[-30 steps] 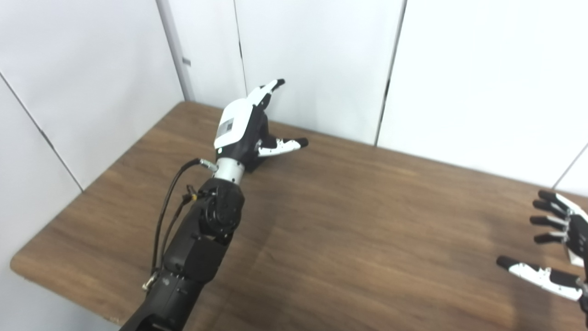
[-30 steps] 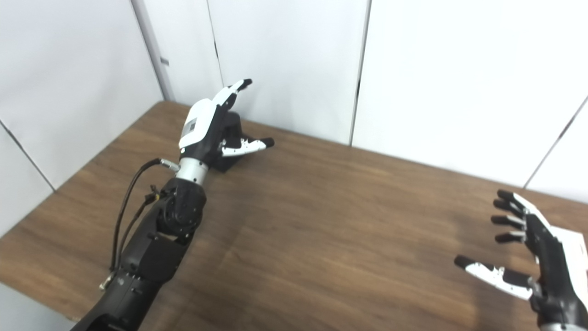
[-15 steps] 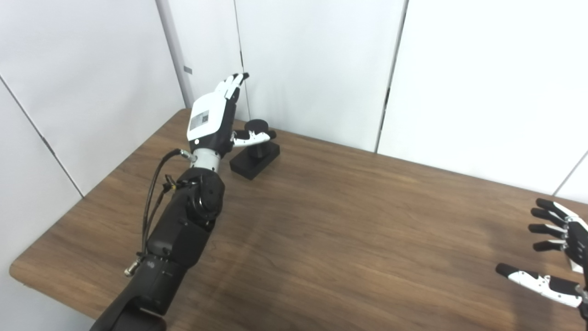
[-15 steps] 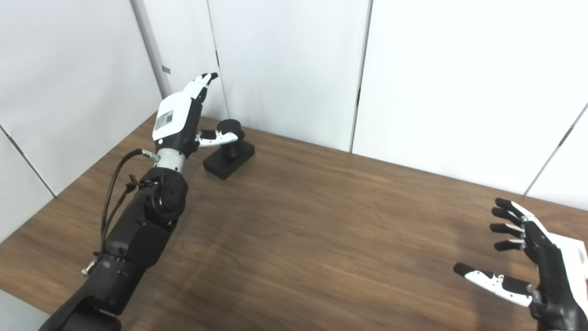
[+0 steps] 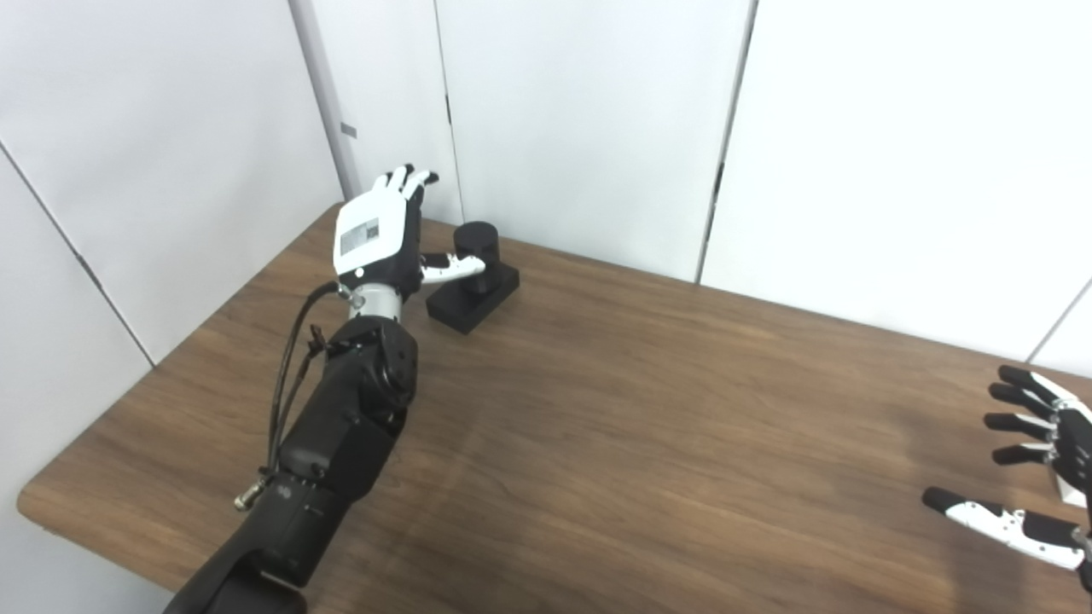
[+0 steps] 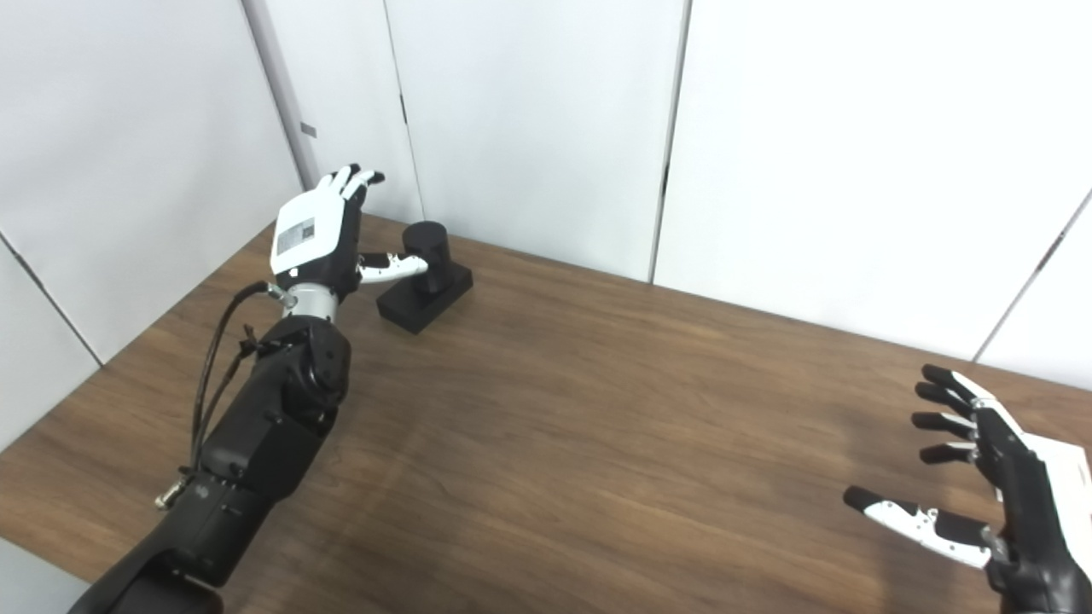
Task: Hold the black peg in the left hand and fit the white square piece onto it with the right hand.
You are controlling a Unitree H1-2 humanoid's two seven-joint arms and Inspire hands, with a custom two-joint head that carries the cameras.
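Left robot hand [image 5: 375,239] sits raised at far-left corner of the surface [image 5: 614,443], fingers spread & pointing up toward the wall, back of hand w/ white cover facing the cameras. It grips nothing; its thumb reaches sideways to the right and looks to touch or nearly touch the side of the black peg [image 5: 475,247], can't tell which. Peg is a short upright cylinder on a black rectangular base [image 5: 478,298], the base lying flat on the surface, set at an angle, just right of the hand. Black forearm w/ looped cables runs back to bottom-left edge.

Right robot hand [image 6: 998,477] hovers well apart, at the near-right edge, palm inward, fingers splayed, thumb stuck out left, holding nothing. White square piece [image 6: 1071,477] shows partly behind that hand, at the frame's right edge; mostly hidden, so can't tell if hand touches it.

White wall panels [image 5: 597,111] stand behind the surface.
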